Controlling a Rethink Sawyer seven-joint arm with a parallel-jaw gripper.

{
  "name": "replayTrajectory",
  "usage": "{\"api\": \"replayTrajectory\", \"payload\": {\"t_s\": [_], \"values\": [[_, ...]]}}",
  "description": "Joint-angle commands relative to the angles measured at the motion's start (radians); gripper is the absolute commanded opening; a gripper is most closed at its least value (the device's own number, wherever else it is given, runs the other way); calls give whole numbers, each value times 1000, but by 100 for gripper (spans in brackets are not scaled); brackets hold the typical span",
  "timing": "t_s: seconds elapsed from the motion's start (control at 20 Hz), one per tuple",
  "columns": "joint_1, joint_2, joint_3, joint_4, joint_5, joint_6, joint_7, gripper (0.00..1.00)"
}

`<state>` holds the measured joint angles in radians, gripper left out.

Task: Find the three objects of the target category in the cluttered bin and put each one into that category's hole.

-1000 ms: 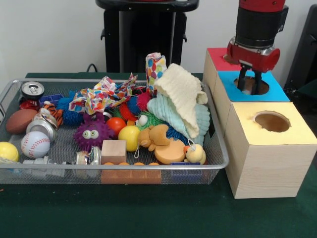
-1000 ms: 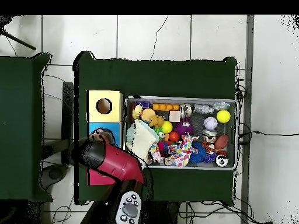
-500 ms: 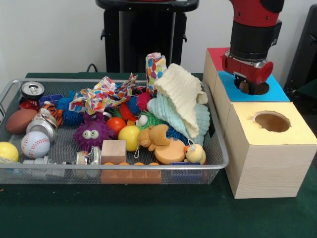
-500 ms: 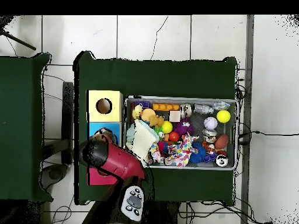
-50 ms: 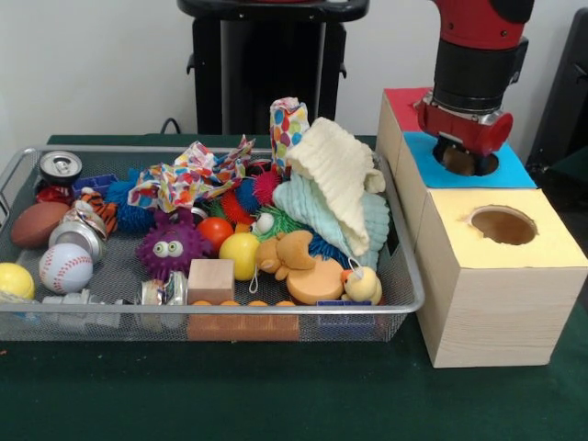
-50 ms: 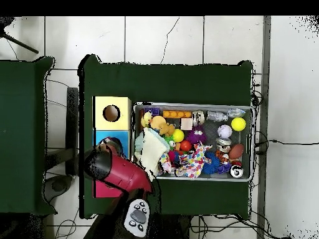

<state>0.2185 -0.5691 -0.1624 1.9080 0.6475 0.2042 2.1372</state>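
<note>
My gripper (image 5: 466,158) sits low over the round hole of the blue-topped box (image 5: 516,173), its tip down in the opening. Nothing held shows. In the overhead view the red arm (image 6: 118,171) covers most of the blue box (image 6: 123,138). The wire bin (image 5: 404,276) on the left holds a pale yellow cloth (image 5: 340,175), a mint cloth (image 5: 317,209), a baseball (image 5: 65,267), a yellow ball (image 5: 239,254), a purple spiky toy (image 5: 170,246), a can (image 5: 61,166) and a wooden block (image 5: 210,280).
A yellow-topped box (image 5: 542,248) with an open round hole stands in front of the blue one, and a red-topped box (image 5: 402,99) behind it. A black stand (image 5: 266,64) rises behind the bin. A brown football (image 5: 37,224) and rubber duck (image 5: 362,285) lie in the bin.
The gripper has sunk lower onto the blue box's hole, so the dark tips seen above the hole a second ago no longer show. The bin's contents have not moved.
</note>
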Motion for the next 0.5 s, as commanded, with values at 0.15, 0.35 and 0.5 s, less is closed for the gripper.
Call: {"api": "replayTrajectory", "payload": {"t_s": [0.15,0.35,0.5], "values": [[-11,-47,-22,115,10,57,227,100],[27,-128,-114,129,-38,197,219,100],[60,-170,-172,126,-71,282,227,100]]}}
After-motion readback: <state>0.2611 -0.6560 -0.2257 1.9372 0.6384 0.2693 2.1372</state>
